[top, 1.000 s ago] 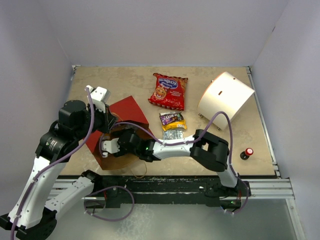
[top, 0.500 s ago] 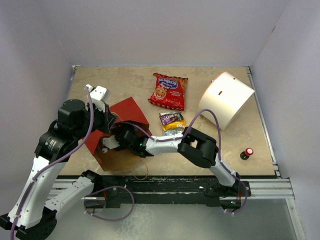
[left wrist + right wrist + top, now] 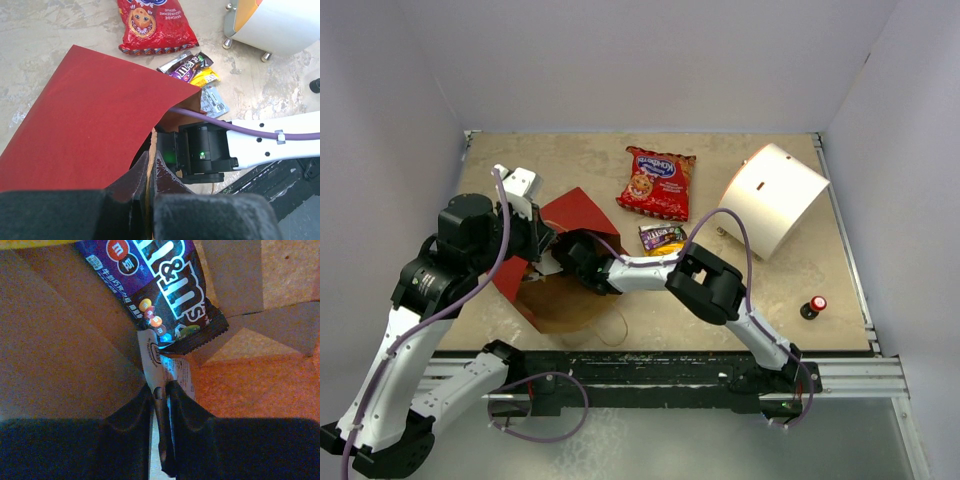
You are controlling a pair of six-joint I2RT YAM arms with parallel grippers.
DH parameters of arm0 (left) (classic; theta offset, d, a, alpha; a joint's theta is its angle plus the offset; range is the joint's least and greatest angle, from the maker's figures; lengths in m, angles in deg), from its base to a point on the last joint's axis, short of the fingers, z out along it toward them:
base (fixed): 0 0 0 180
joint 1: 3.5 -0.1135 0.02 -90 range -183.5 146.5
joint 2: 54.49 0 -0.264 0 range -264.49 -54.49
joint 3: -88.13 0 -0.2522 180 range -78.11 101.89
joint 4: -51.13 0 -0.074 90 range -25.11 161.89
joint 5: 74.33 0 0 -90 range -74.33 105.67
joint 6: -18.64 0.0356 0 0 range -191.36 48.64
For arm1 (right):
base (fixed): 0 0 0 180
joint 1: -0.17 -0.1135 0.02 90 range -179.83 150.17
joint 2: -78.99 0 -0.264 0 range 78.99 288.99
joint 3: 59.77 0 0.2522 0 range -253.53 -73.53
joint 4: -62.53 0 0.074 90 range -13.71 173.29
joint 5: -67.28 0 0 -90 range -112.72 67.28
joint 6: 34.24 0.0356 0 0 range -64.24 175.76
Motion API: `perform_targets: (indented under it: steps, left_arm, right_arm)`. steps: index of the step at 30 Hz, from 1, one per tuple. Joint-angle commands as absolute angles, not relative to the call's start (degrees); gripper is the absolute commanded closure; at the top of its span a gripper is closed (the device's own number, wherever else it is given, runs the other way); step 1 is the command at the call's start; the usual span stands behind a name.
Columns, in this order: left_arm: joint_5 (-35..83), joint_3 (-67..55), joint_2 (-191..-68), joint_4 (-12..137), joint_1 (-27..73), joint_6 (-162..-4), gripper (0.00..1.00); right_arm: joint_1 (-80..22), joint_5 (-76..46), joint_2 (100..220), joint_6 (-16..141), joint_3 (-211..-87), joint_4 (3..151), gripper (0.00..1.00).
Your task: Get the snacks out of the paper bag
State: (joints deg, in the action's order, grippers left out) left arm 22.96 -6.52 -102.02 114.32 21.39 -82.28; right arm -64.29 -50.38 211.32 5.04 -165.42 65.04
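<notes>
**Both pincers clamped: left on the bag's handle, right on a small pack inside**

Look at your left pincer [image 3: 150, 167] first. Its jaws are pressed together with only the cord's thickness between them, biting the cord handle of the paper bag [image 3: 578, 212] and holding the red panel up like a tent.

The bag lies at about 8 o'clock on the table [image 3: 520, 160], brown lining showing at its near side. Your right arm reaches in under that lifted panel from the 3 o'clock side.

Inside, your right pincer [image 3: 161, 390] is nearly closed. The fingertips pinch the near edge of a small pale pack [image 3: 169, 369], which stands up between them against the brown paper.

Just past it, at 12 o'clock from the fingertips, lies a purple candy wrapper [image 3: 170, 290], its corner touching the pale pack. I cannot tell whether this is the same one seen from above.

Out on the table, the cookie bag [image 3: 658, 183] lies flat at 12 o'clock. The candy packet [image 3: 662, 236] is just below it, beside your right forearm, and a yellow pack [image 3: 214, 100] touches it at its 5 o'clock.

The white cylinder [image 3: 775, 195] sits at 2 o'clock, and the red-capped black object [image 3: 812, 305] at 4 o'clock, well apart from the snacks.
</notes>
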Motion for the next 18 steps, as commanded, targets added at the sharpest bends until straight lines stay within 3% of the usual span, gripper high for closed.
perform_targets:
  steps: [1,7,18]
  left_arm:
    - [21.92,-3.59,-101.70,112.79,21.49,-81.86,0.99]
    - [20.12,-4.19,-100.87,112.74,21.46,-82.64,0.99]
    - [16.94,-4.51,-100.01,113.29,21.47,-83.37,0.99]
  right_arm:
    - [-64.68,-49.65,209.03,6.67,-168.64,66.18,0.85]
    - [-65.20,-46.39,206.60,8.32,-167.64,67.32,1.00]
    - [-69.59,-38.58,199.58,9.18,-159.94,64.75,1.00]
